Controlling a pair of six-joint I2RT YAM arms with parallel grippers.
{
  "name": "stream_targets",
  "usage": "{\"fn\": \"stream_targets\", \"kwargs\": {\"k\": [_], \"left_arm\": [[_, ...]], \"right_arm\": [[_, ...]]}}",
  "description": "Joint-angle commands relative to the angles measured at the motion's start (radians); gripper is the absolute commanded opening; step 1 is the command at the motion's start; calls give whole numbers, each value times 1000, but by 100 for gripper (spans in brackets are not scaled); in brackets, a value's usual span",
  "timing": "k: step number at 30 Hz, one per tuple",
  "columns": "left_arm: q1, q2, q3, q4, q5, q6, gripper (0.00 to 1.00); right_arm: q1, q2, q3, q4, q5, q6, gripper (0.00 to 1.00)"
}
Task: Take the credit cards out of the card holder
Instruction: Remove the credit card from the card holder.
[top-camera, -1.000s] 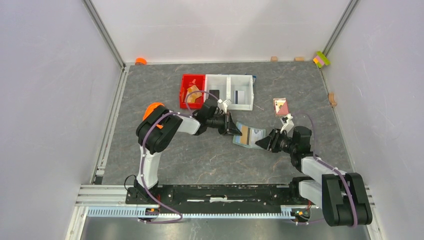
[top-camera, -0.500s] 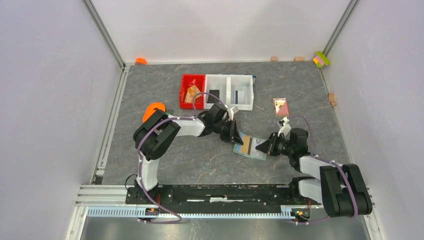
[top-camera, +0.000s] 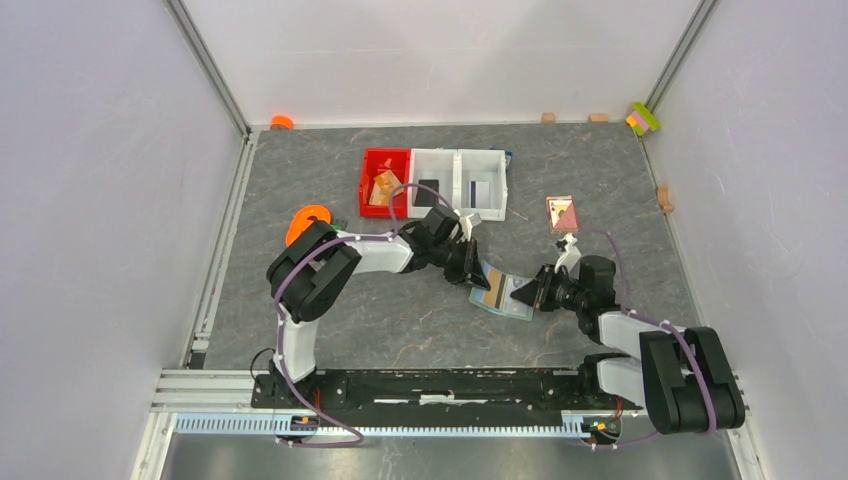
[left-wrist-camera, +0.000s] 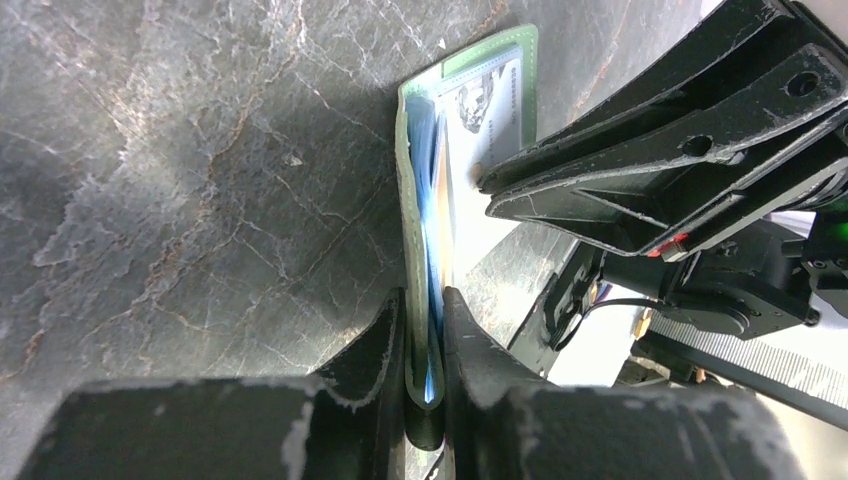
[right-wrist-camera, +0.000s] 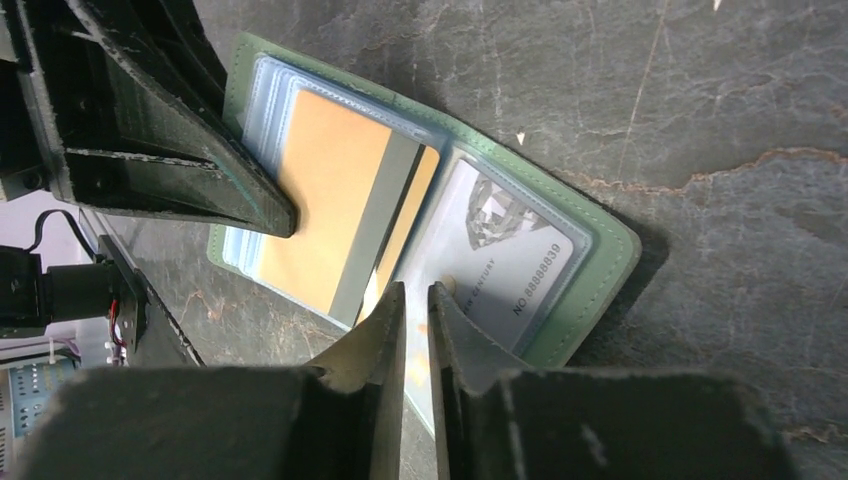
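Grey marbled table (top-camera: 400, 335) fills a white-walled cell, and two arms reach in over it. One card holder (top-camera: 508, 308) lies opened out near the middle, between the two grippers. The left gripper (left-wrist-camera: 424, 300) is clamped tight on one edge of the holder, with the green cover and inner leaves nipped together. The right gripper (right-wrist-camera: 415, 295) stands at the other side with only a thin slit between its jaws, the tips over the seam where two cards meet. Whether it pinches anything I cannot tell. Two cards show their faces within the holder: one tan-gold card (right-wrist-camera: 320, 200) with a grey stripe and one grey card (right-wrist-camera: 505, 255) with a printed number. Pale blue-white layers (right-wrist-camera: 262, 95) behind them are too close to count. Farther back stand one red bin (top-camera: 372, 165) and two white bins (top-camera: 455, 155), with one pink square (top-camera: 561, 212) to their right.
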Motion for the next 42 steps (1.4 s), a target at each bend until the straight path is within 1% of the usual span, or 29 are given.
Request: {"fn": "stream_targets", "kwargs": {"k": [1, 4, 7, 9, 11, 13, 15, 17, 20, 22, 25, 27, 28, 29, 32, 33, 39, 41, 42], "left_arm": [[0, -62, -51, 157, 29, -47, 2], [10, -99, -119, 303, 70, -126, 2], [13, -148, -147, 331, 72, -139, 2], [13, -175, -155, 333, 78, -147, 2], [15, -201, -168, 361, 91, -173, 2], [15, -222, -183, 412, 108, -214, 2], [16, -241, -195, 466, 124, -261, 2], [18, -253, -202, 512, 137, -297, 2], [21, -260, -215, 593, 160, -375, 2], [22, -268, -228, 662, 173, -427, 2], [24, -300, -237, 691, 174, -452, 2], [27, -334, -239, 644, 159, -428, 2], [30, -352, -237, 613, 151, -411, 2], [32, -367, -236, 591, 146, -399, 2], [38, -395, -236, 557, 138, -391, 2], [39, -400, -234, 552, 139, -393, 2], [41, -428, -238, 567, 147, -407, 2], [41, -433, -235, 576, 157, -415, 2], [41, -432, -234, 582, 165, -421, 2]], "right_arm": [[1, -43, -27, 6, -7, -20, 24], [-7, -99, -49, 42, -61, 17, 31], [-13, -161, -77, 126, -120, 94, 34], [-19, -182, -97, 214, -164, 176, 33], [-24, -194, -125, 358, -205, 292, 34], [-26, -207, -176, 512, -228, 410, 34], [-25, -221, -197, 613, -236, 506, 35], [-26, -237, -202, 667, -241, 556, 36], [-27, -271, -206, 746, -242, 640, 41], [-29, -295, -203, 782, -239, 687, 42], [-32, -323, -197, 806, -241, 739, 43], [-38, -350, -191, 789, -239, 750, 47], [-42, -365, -185, 744, -237, 735, 51], [-45, -383, -174, 693, -233, 705, 52], [-49, -426, -138, 464, -213, 579, 52], [-49, -436, -110, 427, -206, 558, 52], [-50, -435, -93, 423, -208, 566, 53], [-50, -427, -100, 471, -211, 600, 53], [-50, -421, -108, 524, -214, 633, 53]]}}
